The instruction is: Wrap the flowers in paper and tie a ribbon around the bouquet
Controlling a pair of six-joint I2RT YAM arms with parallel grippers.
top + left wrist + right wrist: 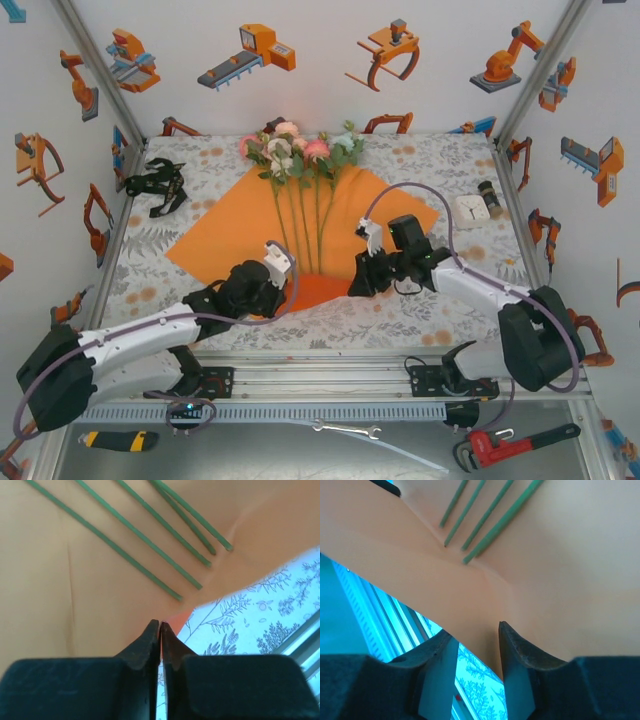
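The orange paper (385, 215) lies spread as a diamond on the tablecloth, its near edge lifted. The flowers (295, 150) rest on it, blooms at the far corner and green stems (130, 562) running toward me. My left gripper (292, 290) is at the paper's near corner, and in the left wrist view it (160, 625) is shut on the paper's edge, a thin orange sliver between its tips. My right gripper (358, 280) is at the near-right edge; its jaws (472, 632) stand open, with the paper (560, 580) just beyond them. The black ribbon (155, 185) lies heaped at the back left.
A white square gadget (472, 208) and a small dark bottle (490, 195) sit at the back right. Printed walls close in the table on three sides. Below the front rail lie a utility knife (118, 438), a spanner (345, 430) and a red pipe wrench (515, 445).
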